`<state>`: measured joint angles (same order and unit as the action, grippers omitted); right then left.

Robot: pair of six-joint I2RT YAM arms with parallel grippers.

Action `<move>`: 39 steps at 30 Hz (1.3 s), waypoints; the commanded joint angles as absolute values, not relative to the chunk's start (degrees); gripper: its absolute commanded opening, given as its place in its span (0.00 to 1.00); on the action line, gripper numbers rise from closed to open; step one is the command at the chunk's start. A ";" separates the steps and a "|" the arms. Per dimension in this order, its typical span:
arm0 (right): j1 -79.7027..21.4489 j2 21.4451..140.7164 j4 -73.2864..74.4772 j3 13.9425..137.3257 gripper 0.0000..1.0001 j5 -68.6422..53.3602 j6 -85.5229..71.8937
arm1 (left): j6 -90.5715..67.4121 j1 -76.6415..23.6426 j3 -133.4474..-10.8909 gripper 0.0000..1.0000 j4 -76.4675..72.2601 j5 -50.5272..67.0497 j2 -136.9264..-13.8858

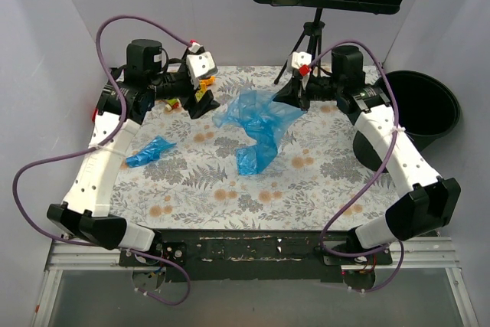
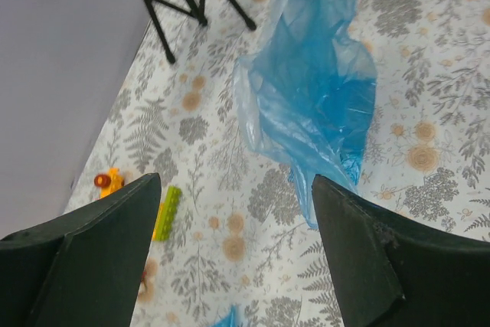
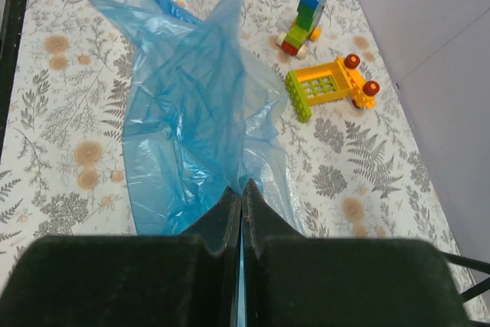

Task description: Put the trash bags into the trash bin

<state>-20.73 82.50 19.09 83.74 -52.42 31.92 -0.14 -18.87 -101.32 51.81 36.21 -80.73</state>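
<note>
right gripper (image 3: pixel 242 198) pinched shut on large trash bag (image 1: pixel 256 124), left of trash bin (image 1: pixel 421 105). Lift high so the tail clears its rim; left gripper (image 2: pixel 236 189) open, empty. small wad (image 1: pixel 151 151) lies farther left of the bin.

The light is bright and even, from above, so shadows are soft and faint. The big blue bag (image 1: pixel 256 124) shows little shiny spots. In the wrist views the dark fingers (image 2: pixel 92 266) at 6 o'clock look a bit blurry, but the flowery table (image 1: pixel 199 181) is sharp.
</note>
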 commanded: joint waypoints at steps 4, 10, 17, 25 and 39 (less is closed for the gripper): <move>-20.74 85.34 33.14 93.25 0.01 -50.36 35.25 | 7.90 -19.95 -99.33 0.78 50.10 52.55 -80.07; -20.83 85.87 32.96 95.18 0.01 -50.01 32.17 | 0.47 -22.67 -92.47 0.76 39.67 48.88 -82.26; -20.92 84.99 32.43 94.40 0.01 -48.78 31.90 | -13.35 -22.76 -90.53 0.66 32.60 46.49 -85.60; -20.13 84.20 35.24 94.57 0.01 -46.14 35.06 | -7.48 -21.63 -91.59 0.00 44.38 44.30 -89.91; -15.30 77.44 43.67 89.83 0.01 -45.26 39.90 | -5.36 -16.96 -76.64 0.00 34.54 29.10 -83.41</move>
